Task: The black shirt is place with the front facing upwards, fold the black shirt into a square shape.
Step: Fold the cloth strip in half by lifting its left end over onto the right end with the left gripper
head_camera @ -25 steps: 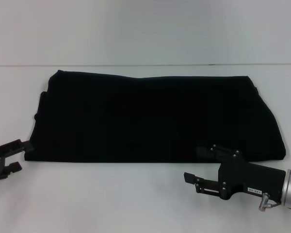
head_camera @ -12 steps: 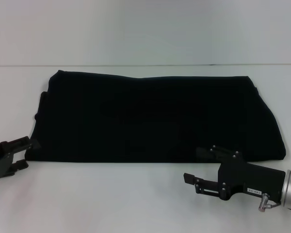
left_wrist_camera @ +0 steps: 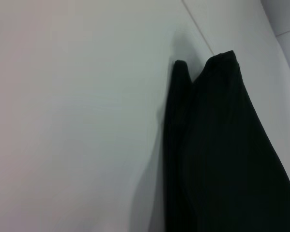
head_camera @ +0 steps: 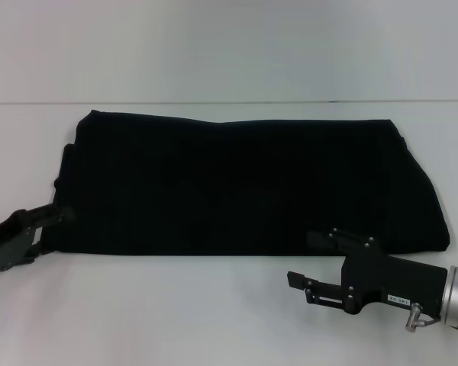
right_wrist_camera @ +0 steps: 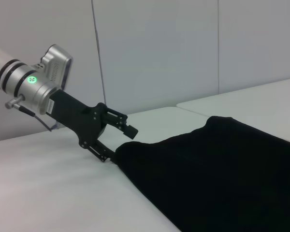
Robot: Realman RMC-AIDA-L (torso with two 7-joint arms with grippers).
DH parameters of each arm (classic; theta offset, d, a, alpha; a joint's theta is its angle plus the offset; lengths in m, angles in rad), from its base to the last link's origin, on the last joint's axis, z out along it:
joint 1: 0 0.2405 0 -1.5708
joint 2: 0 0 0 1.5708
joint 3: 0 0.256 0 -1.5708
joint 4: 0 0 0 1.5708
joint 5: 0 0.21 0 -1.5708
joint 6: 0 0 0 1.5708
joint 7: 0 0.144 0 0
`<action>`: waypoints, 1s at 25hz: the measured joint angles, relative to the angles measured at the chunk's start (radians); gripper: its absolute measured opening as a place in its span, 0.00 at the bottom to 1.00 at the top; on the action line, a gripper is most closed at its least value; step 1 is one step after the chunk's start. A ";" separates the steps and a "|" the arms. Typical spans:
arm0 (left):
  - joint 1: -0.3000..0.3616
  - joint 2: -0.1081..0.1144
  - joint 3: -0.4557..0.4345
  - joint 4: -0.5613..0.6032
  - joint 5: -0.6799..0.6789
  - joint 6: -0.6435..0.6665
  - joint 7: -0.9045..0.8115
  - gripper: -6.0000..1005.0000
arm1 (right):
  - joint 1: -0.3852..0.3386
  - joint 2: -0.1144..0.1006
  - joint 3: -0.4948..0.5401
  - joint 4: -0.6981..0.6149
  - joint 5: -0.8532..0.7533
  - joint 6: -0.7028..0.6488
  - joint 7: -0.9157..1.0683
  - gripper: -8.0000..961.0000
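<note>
The black shirt [head_camera: 244,187] lies folded into a wide flat band across the white table, with no lettering showing. My left gripper [head_camera: 37,235] is at the shirt's near-left corner. The right wrist view shows this left gripper [right_wrist_camera: 117,141] open, one finger above the cloth edge [right_wrist_camera: 222,169] and one below it. My right gripper [head_camera: 308,259] stands open at the near edge toward the right, upper finger over the hem, lower finger over bare table. The left wrist view shows only the shirt's layered left end [left_wrist_camera: 222,154].
The white table [head_camera: 175,313] runs bare in front of the shirt and around its ends. A seam [head_camera: 229,102] crosses behind the shirt, with more pale surface beyond it. A grey panelled wall [right_wrist_camera: 159,53] stands behind the left arm.
My left gripper has moved right, up to the shirt's near-left corner, and now lies flatter. The right gripper and the shirt have hardly moved.
</note>
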 joint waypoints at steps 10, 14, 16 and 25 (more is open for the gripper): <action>-0.026 0.000 0.000 -0.018 -0.001 -0.023 0.007 0.78 | 0.000 0.000 0.000 0.008 0.000 0.000 -0.001 0.84; -0.030 0.001 0.006 -0.013 0.000 -0.016 0.022 0.65 | 0.000 0.000 0.000 0.008 0.000 0.000 0.000 0.84; -0.031 0.001 0.013 -0.013 0.000 -0.022 0.022 0.58 | 0.000 0.000 0.000 0.008 0.000 0.000 0.000 0.84; -0.033 0.000 0.027 -0.018 0.000 -0.046 0.017 0.38 | 0.001 0.000 0.000 0.008 0.000 -0.003 0.004 0.84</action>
